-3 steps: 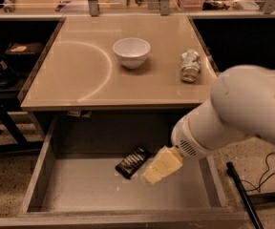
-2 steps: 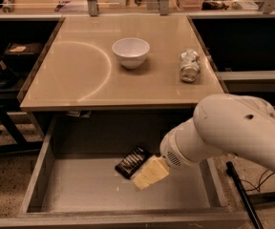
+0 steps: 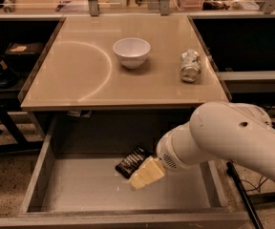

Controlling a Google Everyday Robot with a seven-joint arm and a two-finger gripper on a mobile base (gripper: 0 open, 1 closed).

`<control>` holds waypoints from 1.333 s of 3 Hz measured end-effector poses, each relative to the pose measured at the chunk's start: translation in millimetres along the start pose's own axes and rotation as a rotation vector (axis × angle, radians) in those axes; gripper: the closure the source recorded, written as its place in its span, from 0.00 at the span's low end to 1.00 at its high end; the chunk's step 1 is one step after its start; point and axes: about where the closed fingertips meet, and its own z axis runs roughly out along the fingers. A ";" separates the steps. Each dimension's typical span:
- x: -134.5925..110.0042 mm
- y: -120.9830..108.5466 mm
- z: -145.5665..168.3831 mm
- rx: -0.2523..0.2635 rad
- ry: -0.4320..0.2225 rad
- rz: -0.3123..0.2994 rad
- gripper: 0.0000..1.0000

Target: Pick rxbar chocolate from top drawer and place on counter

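Note:
The rxbar chocolate (image 3: 132, 160), a flat black bar, lies on the bottom of the open top drawer (image 3: 80, 191), near its back and a little right of centre. My gripper (image 3: 142, 177), cream-coloured at the end of the big white arm (image 3: 233, 137), reaches down into the drawer from the right. It sits just in front of and to the right of the bar, partly overlapping its near end. The beige counter (image 3: 75, 80) with its pale arc mark lies above the drawer.
A white bowl (image 3: 131, 51) stands at the counter's middle back. A silvery can (image 3: 190, 65) lies on its side at the right. Dark shelving and a stand (image 3: 4, 104) are at the left, cables on the floor at the right.
The arm has swung left and lower into the drawer, bringing the gripper closer to the bar. The bar, bowl and can have not moved.

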 end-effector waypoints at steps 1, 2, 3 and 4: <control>2.0 9.5 31.4 0.019 -0.006 0.007 0.00; 1.1 0.4 86.4 0.071 -0.050 0.052 0.00; -2.3 -0.3 86.5 0.079 -0.057 0.049 0.00; -2.3 -0.2 86.5 0.079 -0.057 0.049 0.00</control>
